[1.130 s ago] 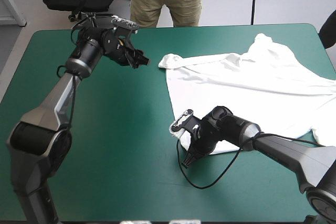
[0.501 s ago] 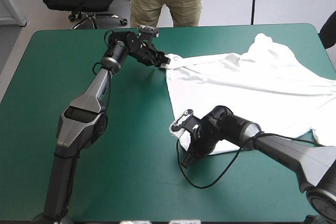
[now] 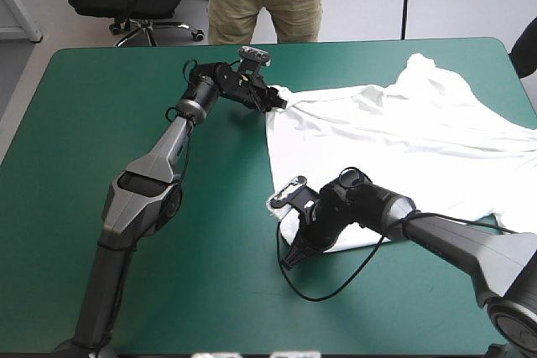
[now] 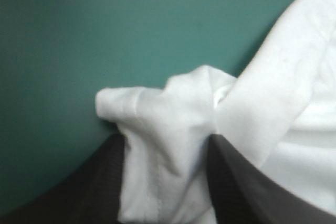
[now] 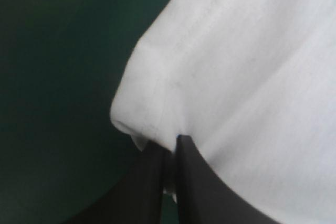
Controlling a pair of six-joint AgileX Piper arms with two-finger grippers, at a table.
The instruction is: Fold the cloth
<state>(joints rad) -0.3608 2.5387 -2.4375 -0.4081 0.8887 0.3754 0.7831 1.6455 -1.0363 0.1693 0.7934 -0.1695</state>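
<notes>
T-shirt (image 3: 403, 132) near corner: right pincer (image 5: 170, 142) clamped on. Left pincer (image 4: 165, 140) apart, straddling bunched far corner. Close deep, then lift evenly.

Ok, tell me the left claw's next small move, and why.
Probably shut the left claw: its fingers stand apart with the T-shirt's far corner bunched between them, while the right claw pinches the near corner.

High view: above and behind, facing forward and down, whole counter (image 3: 101, 123) in frame. Wrist views: very close, looking along left gripper (image 4: 165, 145) and right gripper (image 5: 169, 145). Each shares one T-shirt (image 3: 403, 132) corner with the high view.
</notes>
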